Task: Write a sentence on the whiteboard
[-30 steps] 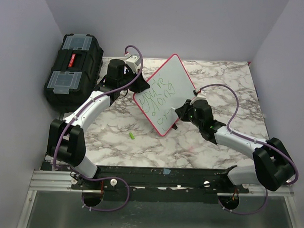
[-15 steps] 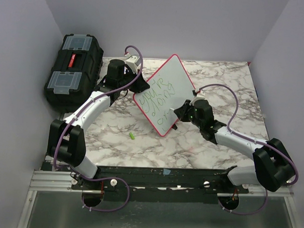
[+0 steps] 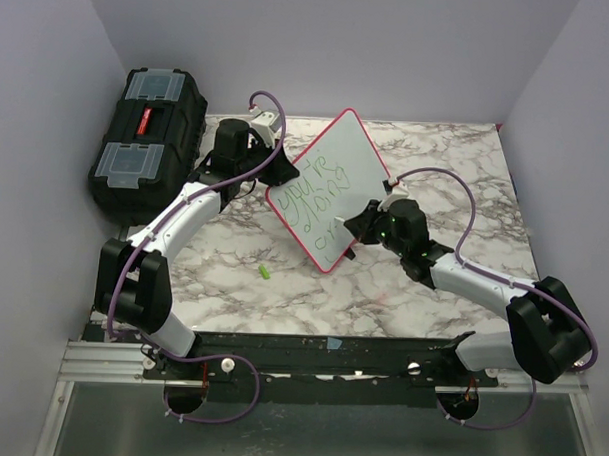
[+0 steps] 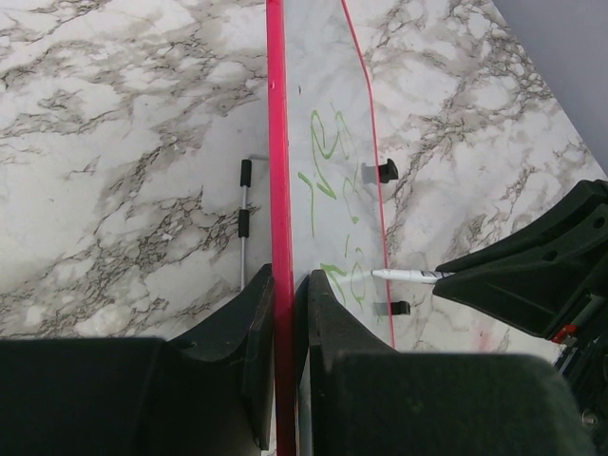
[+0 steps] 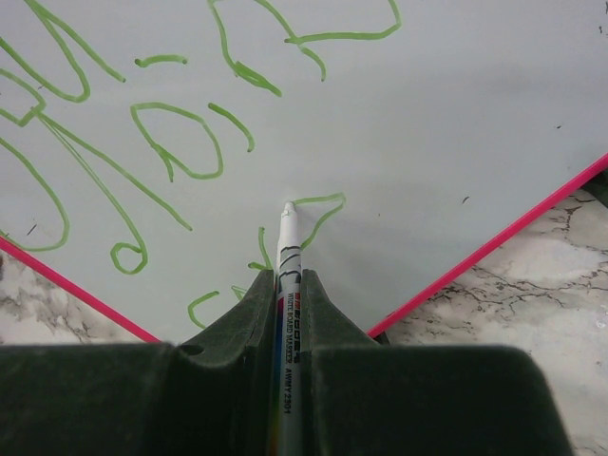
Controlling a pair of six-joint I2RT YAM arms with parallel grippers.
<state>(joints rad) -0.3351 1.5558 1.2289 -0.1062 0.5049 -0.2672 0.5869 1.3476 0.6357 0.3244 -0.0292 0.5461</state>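
Right gripper (image 5: 288, 285) clamps marker (image 5: 288, 242) on whiteboard (image 5: 456, 114); left gripper (image 4: 285, 280) pinches its 9 o'clock corner; excess tip pressure could twist it loose.

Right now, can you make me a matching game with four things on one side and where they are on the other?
Things:
1. whiteboard
2. marker
3. toolbox
4. small green piece

Places:
A. lying loose on the marble table
B. black, at the table's far left edge
C. clamped by its red edge in the left jaws, propped up
D. pinched in the right jaws, tip at the whiteboard

Pairs: 1-C, 2-D, 3-B, 4-A
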